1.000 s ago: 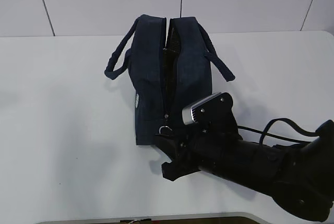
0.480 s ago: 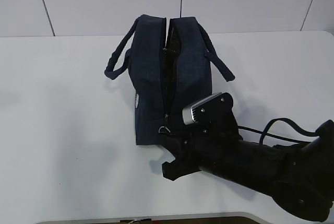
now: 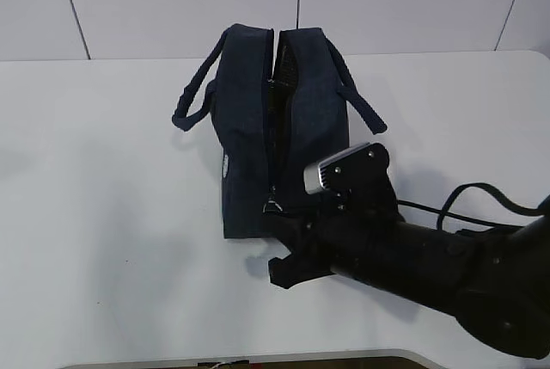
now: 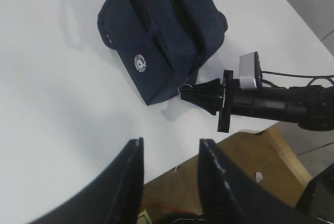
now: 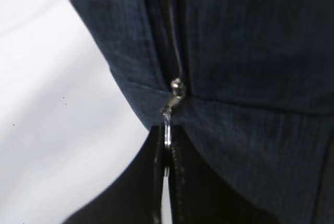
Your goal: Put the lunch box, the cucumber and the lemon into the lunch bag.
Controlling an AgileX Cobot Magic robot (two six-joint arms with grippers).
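Right gripper (image 5: 166, 182): lay low at the near end of the lunch bag, its dark fingers pinched together on the silver ring zip pull.
Zip pull (image 5: 167, 125): hung from the slider at the near end of the zipper, its lower part held between the fingertips.
Lunch bag (image 3: 258, 111): dark navy fabric, standing on the white table near its middle, long axis running away from the exterior camera.
Zipper (image 3: 273, 128): ran along the top of the bag; a dark gap showed along it, wider toward the far end.
Handles (image 3: 196, 98): two loops, one drooping off each long side of the bag.
Logo (image 4: 141, 62): small round white mark on the side panel, near the lower near corner.
Left gripper (image 4: 172, 177): raised well clear of the bag, fingers spread apart with nothing between them.
Table (image 3: 94, 214): white and plain, with the bag's shadow beside the bag.
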